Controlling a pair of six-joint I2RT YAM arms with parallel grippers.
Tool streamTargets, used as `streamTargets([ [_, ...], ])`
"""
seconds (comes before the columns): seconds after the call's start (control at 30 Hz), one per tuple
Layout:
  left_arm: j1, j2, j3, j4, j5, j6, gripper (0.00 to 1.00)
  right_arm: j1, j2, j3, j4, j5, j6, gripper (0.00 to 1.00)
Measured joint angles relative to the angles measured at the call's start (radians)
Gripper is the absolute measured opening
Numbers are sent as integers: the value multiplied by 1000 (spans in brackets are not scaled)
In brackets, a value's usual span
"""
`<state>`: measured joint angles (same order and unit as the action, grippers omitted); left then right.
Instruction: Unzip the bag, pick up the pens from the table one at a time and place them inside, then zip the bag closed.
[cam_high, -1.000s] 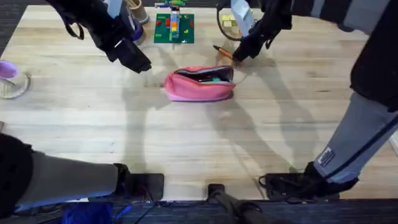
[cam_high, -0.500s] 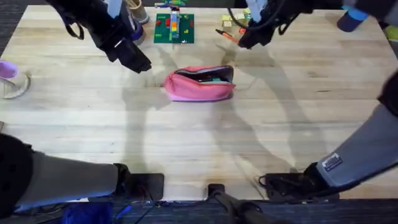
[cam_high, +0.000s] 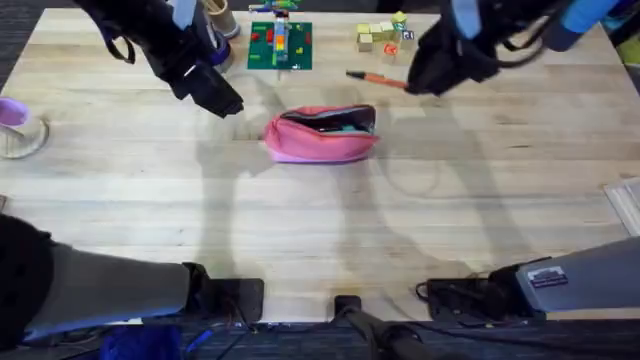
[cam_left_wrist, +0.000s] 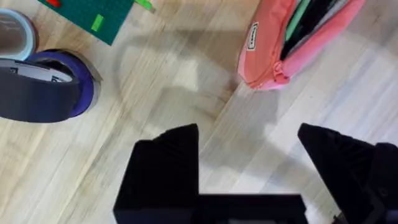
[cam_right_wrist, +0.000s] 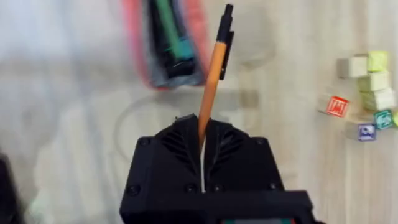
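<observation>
Lifted off the table (cam_high: 300, 230), the orange pen (cam_high: 375, 79) rides clamped in the right fingers (cam_high: 408, 86); open bag (cam_high: 322, 134) at eight o'clock; left fingers (cam_left_wrist: 249, 155) wide.

My right gripper (cam_right_wrist: 202, 127) is clamped on an orange pen (cam_right_wrist: 213, 74), which juts toward twelve o'clock. The unzipped pink bag (cam_right_wrist: 165, 43) lies at eleven, with pens inside. Small coloured blocks (cam_right_wrist: 364, 93) sit at two o'clock on the table (cam_right_wrist: 81, 124).
</observation>
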<state>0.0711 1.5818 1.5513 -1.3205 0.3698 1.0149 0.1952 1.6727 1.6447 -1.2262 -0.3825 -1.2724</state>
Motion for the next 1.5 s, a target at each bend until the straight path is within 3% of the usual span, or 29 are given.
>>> streamTargets([
  [0.2, 0, 0, 0, 0, 0, 0, 993, 27, -32, 2, -150, -5, -134, 31],
  [0.67, 0, 0, 0, 0, 0, 0, 992, 66, 98, 2, -140, 1, -180, 31],
  [1.07, 0, 0, 0, 0, 0, 0, 993, 88, 168, 3, -64, 1, -180, 31],
  [1.5, 0, 0, 0, 0, 0, 0, 994, 213, 264, 3, 119, 1, -108, 31],
])
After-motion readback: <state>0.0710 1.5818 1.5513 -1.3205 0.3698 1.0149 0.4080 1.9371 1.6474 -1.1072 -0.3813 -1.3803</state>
